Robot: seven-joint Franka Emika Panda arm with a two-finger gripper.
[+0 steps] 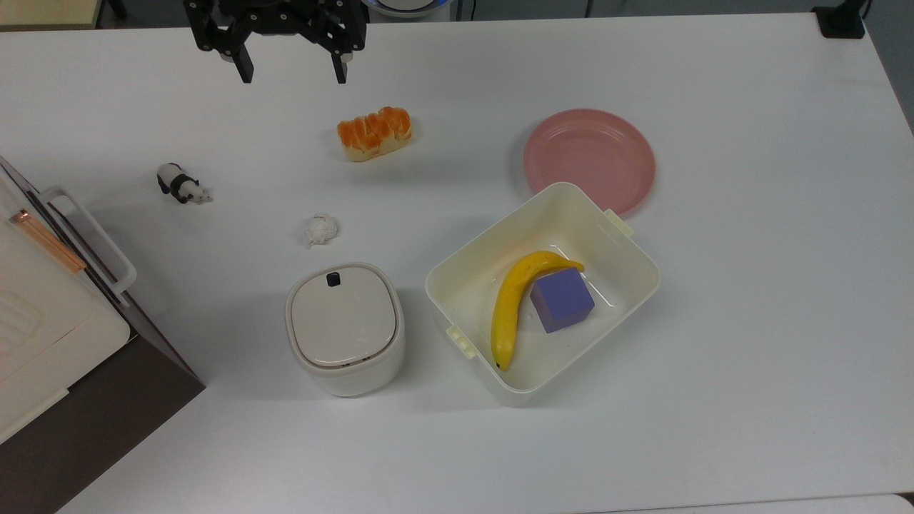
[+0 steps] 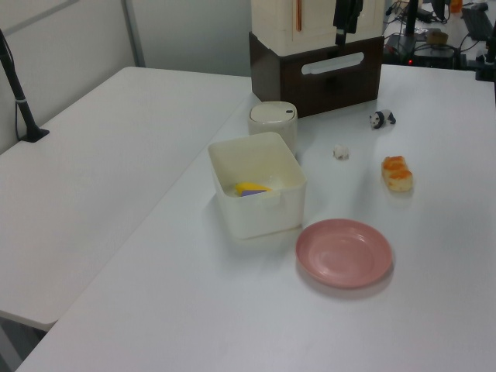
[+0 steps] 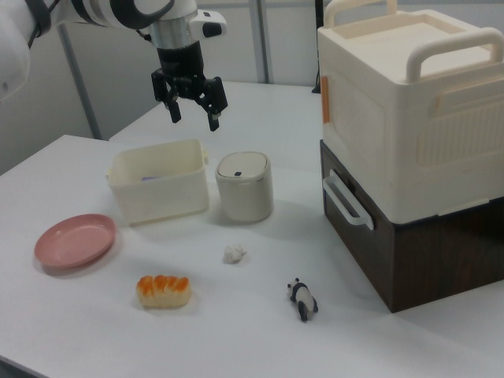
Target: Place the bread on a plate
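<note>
While the end effector [image 1: 293, 73] hangs above the desk [image 1: 750, 285] with its fingers spread apart and holding nothing, the bread [image 1: 375, 133] lies on the desk below it in the top view. Well to the top view's right of the bread sits the pink plate [image 1: 590, 160], just beside a cream tub [image 1: 628, 285] holding a banana [image 1: 510, 310].
</note>
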